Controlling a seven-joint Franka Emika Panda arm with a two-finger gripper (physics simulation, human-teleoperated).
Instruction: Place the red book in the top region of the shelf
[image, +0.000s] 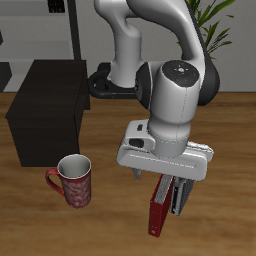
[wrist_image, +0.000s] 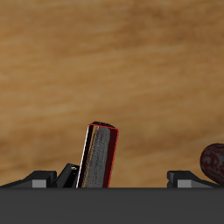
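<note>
The red book (image: 157, 212) stands upright on the wooden table near its front edge, with a grey-black book standing beside it. My gripper (image: 163, 180) hangs directly above the books, its fingers mostly hidden by the white hand. In the wrist view the red book's (wrist_image: 112, 156) upper edge with pale pages lies between the two fingertips (wrist_image: 54, 178), closer to one of them and untouched. The gripper (wrist_image: 122, 178) is open and holds nothing. The dark boxy shelf (image: 48, 112) stands farther back, well apart from the gripper.
A red patterned mug (image: 73, 181) stands between the shelf and the books, near the front edge; it also shows in the wrist view (wrist_image: 213, 160). A metal rack and a plant stand behind the robot's base.
</note>
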